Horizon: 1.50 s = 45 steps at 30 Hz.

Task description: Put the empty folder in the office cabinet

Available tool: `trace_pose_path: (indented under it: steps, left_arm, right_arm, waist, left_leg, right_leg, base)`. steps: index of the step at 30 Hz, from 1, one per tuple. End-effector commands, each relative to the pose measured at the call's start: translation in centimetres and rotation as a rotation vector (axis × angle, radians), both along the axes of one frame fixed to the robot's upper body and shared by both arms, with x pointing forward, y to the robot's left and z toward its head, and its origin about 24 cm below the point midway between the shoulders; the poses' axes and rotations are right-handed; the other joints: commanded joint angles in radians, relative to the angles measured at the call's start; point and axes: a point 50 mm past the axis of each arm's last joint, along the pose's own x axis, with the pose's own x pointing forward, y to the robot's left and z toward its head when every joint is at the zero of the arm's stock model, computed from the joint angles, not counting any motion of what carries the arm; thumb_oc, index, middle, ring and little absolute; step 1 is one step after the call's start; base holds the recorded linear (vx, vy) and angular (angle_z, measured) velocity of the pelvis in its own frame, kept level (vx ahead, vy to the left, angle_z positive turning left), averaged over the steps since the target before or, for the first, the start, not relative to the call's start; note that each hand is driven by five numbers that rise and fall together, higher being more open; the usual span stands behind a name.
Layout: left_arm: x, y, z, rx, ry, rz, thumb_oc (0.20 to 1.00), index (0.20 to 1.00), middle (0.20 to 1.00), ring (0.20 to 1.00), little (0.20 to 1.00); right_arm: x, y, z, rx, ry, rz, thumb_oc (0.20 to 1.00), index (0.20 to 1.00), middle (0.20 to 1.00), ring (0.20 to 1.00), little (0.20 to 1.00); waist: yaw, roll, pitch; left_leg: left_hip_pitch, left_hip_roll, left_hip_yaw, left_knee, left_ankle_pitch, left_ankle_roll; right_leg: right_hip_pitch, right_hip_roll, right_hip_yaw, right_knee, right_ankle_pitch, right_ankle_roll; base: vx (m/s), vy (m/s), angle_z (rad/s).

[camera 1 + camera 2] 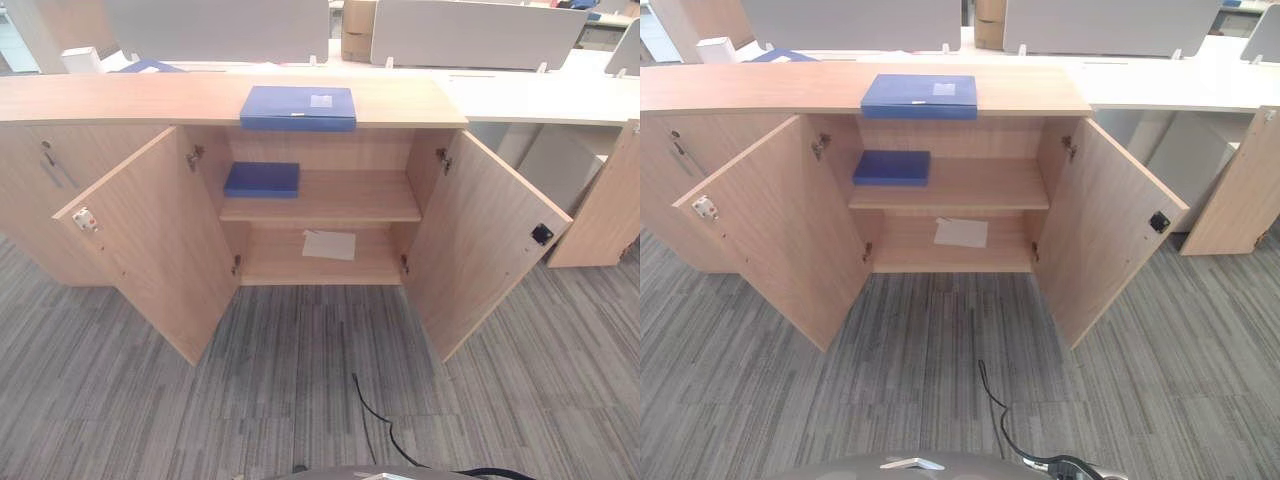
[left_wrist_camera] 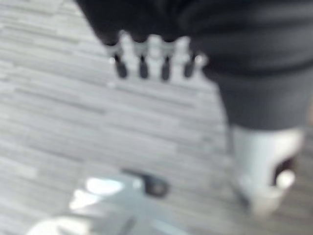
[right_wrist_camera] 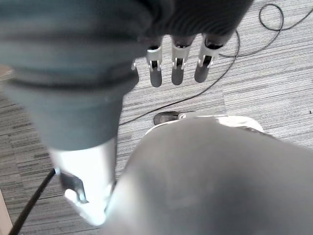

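Observation:
A blue folder (image 1: 298, 107) lies flat on the wooden top of the office cabinet (image 1: 120, 98), above its open middle compartment. Inside, a second blue folder (image 1: 262, 179) rests on the left of the upper shelf (image 1: 350, 200), and a white sheet of paper (image 1: 329, 245) lies on the bottom shelf. My left hand (image 2: 151, 58) hangs over the grey carpet, fingers straight and holding nothing. Over the carpet too, my right hand (image 3: 178, 63) is open and empty. Both hands are well away from the cabinet.
Both cabinet doors stand wide open: the left door (image 1: 150, 240) and the right door (image 1: 480, 240) jut out toward me. Another open door (image 1: 600, 210) stands at the far right. White desks with grey partitions (image 1: 470, 35) and a cardboard box (image 1: 357, 30) lie behind.

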Motion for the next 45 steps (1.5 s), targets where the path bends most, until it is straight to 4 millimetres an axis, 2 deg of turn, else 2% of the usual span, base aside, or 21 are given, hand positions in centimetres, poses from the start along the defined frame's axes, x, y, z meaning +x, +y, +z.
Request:
trace_pose_path:
  steps: [1, 7, 17, 21, 24, 25, 27, 31, 32, 34, 35, 36, 37, 38, 42, 43, 44, 45]
  left_arm:
    - [0.8, -0.1, 0.0, 0.022, 0.01, -0.055, 1.0, 1.0, 1.0, 1.0, 1.0]
    - [0.4, 0.1, 0.0, 0.025, 0.027, -0.061, 1.0, 1.0, 1.0, 1.0, 1.0]
    - [-0.1, 0.1, -0.1, 0.028, 0.029, -0.027, 1.0, 1.0, 1.0, 1.0, 1.0]
    - [-0.3, -0.2, -0.1, 0.023, 0.026, 0.004, 1.0, 1.0, 1.0, 1.0, 1.0]
    - [-0.1, -0.2, -0.1, 0.018, 0.009, 0.042, 1.0, 1.0, 1.0, 1.0, 1.0]
    - [-0.1, -0.2, -0.1, 0.018, 0.009, 0.042, 1.0, 1.0, 1.0, 1.0, 1.0]
    - [0.4, -0.3, -0.1, 0.015, -0.004, 0.051, 1.0, 1.0, 1.0, 1.0, 1.0]
    - [1.0, -0.3, 0.0, 0.015, -0.022, 0.026, 1.0, 1.0, 1.0, 1.0, 1.0]
    - [1.1, -0.4, 0.0, 0.013, -0.024, 0.025, 1.0, 1.0, 1.0, 1.0, 1.0]
    - [1.1, -0.4, 0.0, 0.013, -0.024, 0.025, 1.0, 1.0, 1.0, 1.0, 1.0]
    - [1.1, -0.5, 0.0, 0.012, -0.023, 0.019, 1.0, 1.0, 1.0, 1.0, 1.0]
    - [1.1, -0.5, 0.0, 0.012, -0.023, 0.019, 1.0, 1.0, 1.0, 1.0, 1.0]
    - [0.5, -0.6, -0.1, 0.014, 0.005, 0.001, 1.0, 1.0, 1.0, 1.0, 1.0]
    - [0.0, -0.5, -0.1, 0.018, 0.025, -0.002, 1.0, 1.0, 1.0, 1.0, 1.0]
    - [-0.5, -0.4, -0.2, 0.021, 0.043, 0.003, 1.0, 1.0, 1.0, 1.0, 1.0]
    - [-1.8, -0.1, -0.2, 0.03, 0.093, 0.024, 1.0, 1.0, 1.0, 1.0, 1.0]
    - [-1.8, -0.1, -0.2, 0.03, 0.093, 0.024, 1.0, 1.0, 1.0, 1.0, 1.0]
    - [-2.4, 0.6, -0.2, 0.046, 0.12, 0.042, 1.0, 1.0, 1.0, 1.0, 1.0]
  right_arm:
    - [0.9, 0.0, 0.1, -0.007, 0.002, 0.023, 1.0, 1.0, 1.0, 1.0, 1.0]
    - [0.6, 0.0, 0.0, -0.008, 0.011, 0.017, 1.0, 1.0, 1.0, 1.0, 1.0]
    - [0.4, -0.8, 0.1, -0.024, 0.016, 0.031, 1.0, 1.0, 1.0, 1.0, 1.0]
    - [1.2, -1.3, 0.3, -0.041, -0.01, 0.024, 1.0, 1.0, 1.0, 1.0, 1.0]
    - [2.0, -1.9, 0.5, -0.066, -0.028, 0.039, 1.0, 1.0, 1.0, 1.0, 1.0]
    - [2.0, -1.9, 0.5, -0.066, -0.028, 0.039, 1.0, 1.0, 1.0, 1.0, 1.0]
    - [2.1, -2.4, 0.6, -0.085, -0.022, 0.05, 1.0, 1.0, 1.0, 1.0, 1.0]
    - [2.2, -3.0, 0.7, -0.096, -0.012, 0.05, 1.0, 1.0, 1.0, 1.0, 1.0]
    - [2.2, -3.1, 0.7, -0.096, -0.009, 0.049, 1.0, 1.0, 1.0, 1.0, 1.0]
    - [2.2, -3.1, 0.7, -0.096, -0.009, 0.049, 1.0, 1.0, 1.0, 1.0, 1.0]
    - [1.9, -3.3, 0.7, -0.092, 0.001, 0.043, 1.0, 1.0, 1.0, 1.0, 1.0]
    - [1.9, -3.3, 0.7, -0.092, 0.001, 0.043, 1.0, 1.0, 1.0, 1.0, 1.0]
    - [1.2, -3.3, 0.6, -0.08, 0.015, 0.029, 1.0, 1.0, 1.0, 1.0, 1.0]
    - [0.9, -3.3, 0.5, -0.074, 0.019, 0.023, 1.0, 1.0, 1.0, 1.0, 1.0]
    - [0.7, -3.2, 0.5, -0.069, 0.021, 0.022, 1.0, 1.0, 1.0, 1.0, 1.0]
    - [0.4, -2.8, 0.3, -0.067, 0.034, 0.026, 1.0, 1.0, 1.0, 1.0, 1.0]
    - [0.4, -2.8, 0.3, -0.067, 0.034, 0.026, 1.0, 1.0, 1.0, 1.0, 1.0]
    - [-0.2, -2.4, 0.2, -0.07, 0.053, 0.008, 1.0, 1.0, 1.0, 1.0, 1.0]
  waist:
    - [-0.001, -0.016, 0.039]
    - [-0.001, -0.014, 0.038]
    - [0.004, -0.013, 0.063]
    - [0.012, -0.017, 0.072]
    - [0.013, -0.026, 0.079]
    - [0.013, -0.026, 0.079]
    - [0.014, -0.025, 0.084]
    - [0.017, -0.01, 0.095]
    - [0.018, -0.004, 0.099]
    - [0.018, -0.004, 0.099]
    - [0.028, 0.007, 0.107]
    - [0.028, 0.007, 0.107]
    - [0.051, 0.017, 0.111]
    - [0.062, 0.02, 0.107]
    - [0.068, 0.021, 0.104]
    - [0.076, 0.023, 0.083]
    - [0.076, 0.023, 0.083]
    - [0.08, 0.024, 0.071]
  left_leg:
    - [0.007, -0.036, 0.01, -0.005, -0.057, 0.023]
    - [0.008, -0.028, 0.022, -0.005, -0.056, 0.018]
    - [0.013, 0.0, 0.017, 0.016, -0.041, -0.003]
    - [-0.011, 0.002, 0.003, 0.072, -0.049, -0.015]
    - [-0.058, -0.002, 0.006, 0.191, -0.069, -0.015]
    - [-0.058, -0.002, 0.006, 0.191, -0.069, -0.015]
    - [-0.096, -0.002, 0.005, 0.25, -0.049, -0.019]
    - [-0.121, -0.003, 0.028, 0.19, -0.024, -0.026]
    - [-0.135, -0.002, 0.038, 0.164, 0.0, -0.035]
    - [-0.135, -0.002, 0.038, 0.164, 0.0, -0.035]
    - [-0.188, 0.002, 0.062, 0.124, 0.063, -0.059]
    - [-0.188, 0.002, 0.062, 0.124, 0.063, -0.059]
    - [-0.267, 0.016, 0.09, 0.071, 0.139, -0.086]
    - [-0.285, 0.018, 0.086, 0.048, 0.142, -0.088]
    - [-0.289, 0.018, 0.077, 0.036, 0.14, -0.087]
    - [-0.269, 0.009, 0.098, 0.019, 0.122, -0.057]
    - [-0.269, 0.009, 0.098, 0.019, 0.122, -0.057]
    - [-0.253, -0.004, 0.105, 0.015, 0.104, -0.028]
  right_leg:
    - [-0.003, -0.018, -0.032, -0.001, 0.037, 0.07]
    - [0.001, -0.022, -0.045, -0.001, 0.034, 0.07]
    - [0.021, -0.007, -0.062, -0.001, 0.021, 0.042]
    - [0.027, -0.01, -0.074, 0.013, 0.015, 0.032]
    - [0.022, -0.024, -0.068, 0.04, 0.006, 0.022]
    - [0.022, -0.024, -0.068, 0.04, 0.006, 0.022]
    - [0.022, -0.023, -0.06, 0.052, 0.0, 0.015]
    - [0.035, -0.016, -0.053, 0.063, -0.012, 0.018]
    - [0.044, -0.011, -0.052, 0.059, -0.013, 0.019]
    - [0.044, -0.011, -0.052, 0.059, -0.013, 0.019]
    - [0.074, 0.0, -0.054, 0.044, -0.02, 0.019]
    - [0.074, 0.0, -0.054, 0.044, -0.02, 0.019]
    - [0.126, 0.011, -0.058, 0.031, -0.041, 0.018]
    - [0.141, 0.011, -0.054, 0.033, -0.051, 0.02]
    - [0.15, 0.01, -0.046, 0.036, -0.061, 0.022]
    - [0.174, -0.001, -0.026, 0.046, -0.095, 0.033]
    - [0.174, -0.001, -0.026, 0.046, -0.095, 0.033]
    - [0.19, -0.009, -0.028, 0.064, -0.124, 0.033]
  base:
    - [0.03, -0.027, 0.01]
    - [0.04, -0.039, 0.01]
    - [0.09, -0.095, 0.02]
    - [0.09, -0.091, 0.13]
    - [0.09, -0.061, -0.02]
    - [0.05, -0.026, -0.16]
    - [0.12, -0.01, -0.18]
    - [0.16, 0.037, -0.01]
    - [0.06, 0.021, 0.02]
    - [0.1, 0.028, 0.02]
    - [0.14, 0.036, 0.02]
    - [0.38, 0.091, 0.05]
    - [0.34, 0.09, 0.11]
    - [0.34, 0.09, 0.11]
    - [0.15, 0.067, -0.13]
    - [0.24, 0.13, -0.44]
    - [0.46, 0.22, -1.06]
    - [0.44, 0.216, -0.78]
